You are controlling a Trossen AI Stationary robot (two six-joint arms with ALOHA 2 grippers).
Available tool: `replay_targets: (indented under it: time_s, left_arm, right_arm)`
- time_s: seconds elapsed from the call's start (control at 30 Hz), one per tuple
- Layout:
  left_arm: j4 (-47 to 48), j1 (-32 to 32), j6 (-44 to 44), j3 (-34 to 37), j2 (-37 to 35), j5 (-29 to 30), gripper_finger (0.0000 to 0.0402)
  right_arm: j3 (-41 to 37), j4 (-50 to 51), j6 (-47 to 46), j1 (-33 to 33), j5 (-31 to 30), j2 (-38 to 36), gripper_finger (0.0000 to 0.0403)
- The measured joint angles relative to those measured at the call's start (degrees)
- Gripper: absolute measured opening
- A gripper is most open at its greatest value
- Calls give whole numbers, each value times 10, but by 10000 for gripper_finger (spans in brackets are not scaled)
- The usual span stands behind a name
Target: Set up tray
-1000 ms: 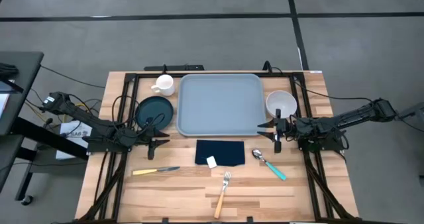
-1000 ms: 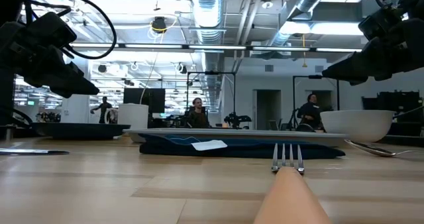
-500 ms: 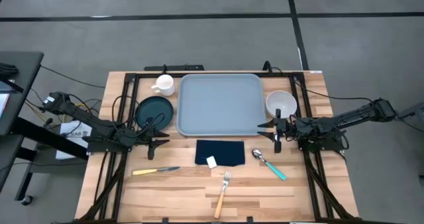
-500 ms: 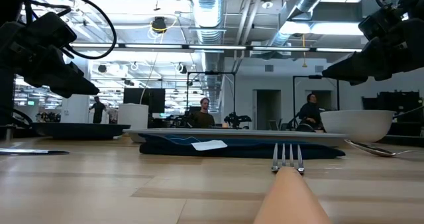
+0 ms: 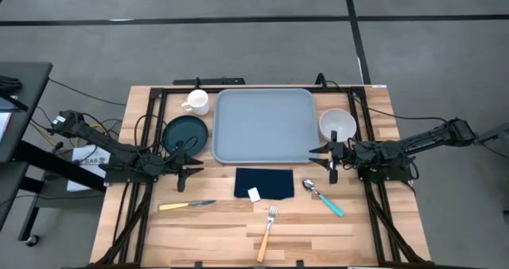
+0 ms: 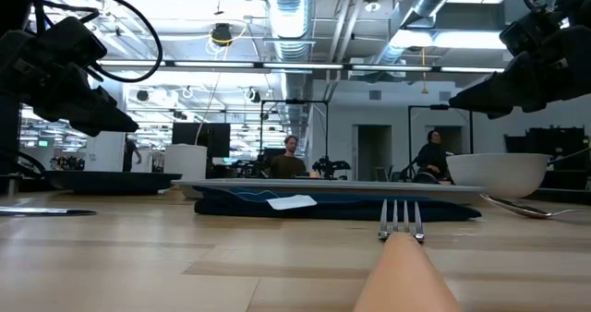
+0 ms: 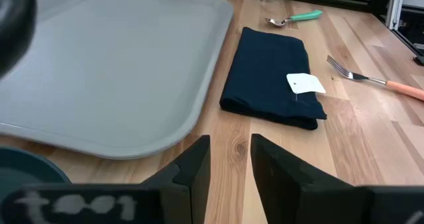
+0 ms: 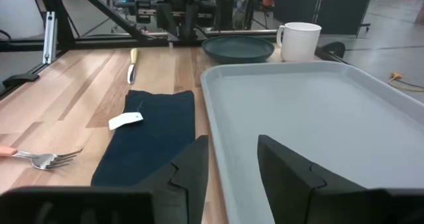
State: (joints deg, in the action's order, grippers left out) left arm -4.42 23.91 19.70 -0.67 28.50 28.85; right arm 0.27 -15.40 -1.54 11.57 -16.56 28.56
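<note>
Two arms reach low over the table (image 5: 215, 229) from its sides, and we see each tool with fingers slightly apart, holding nothing. Nearest us lie a fork (image 5: 267, 231), a knife (image 5: 186, 206) and a spoon (image 5: 324, 197). Beyond them a dark folded napkin (image 5: 264, 183) carries a white tag. The left tool (image 5: 189, 173) hovers just beside the near edge of a dark plate (image 5: 185, 133); the right tool (image 5: 324, 157) hovers at the tray's near right corner. The tray (image 5: 265, 125) sits mid-table toward the far edge, with nothing in it. A white bowl (image 5: 337, 125) stands to its right, a white mug (image 5: 196, 103) at its far left corner.
</note>
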Motion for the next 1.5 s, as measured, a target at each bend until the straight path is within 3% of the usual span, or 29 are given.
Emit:
replay_targets:
  time_s: [1.5]
  left_arm:
    - [-32, 0, -7, 0, 0, 8, 96]
  right_arm:
    - [0, 0, 0, 0, 0, 0, 122]
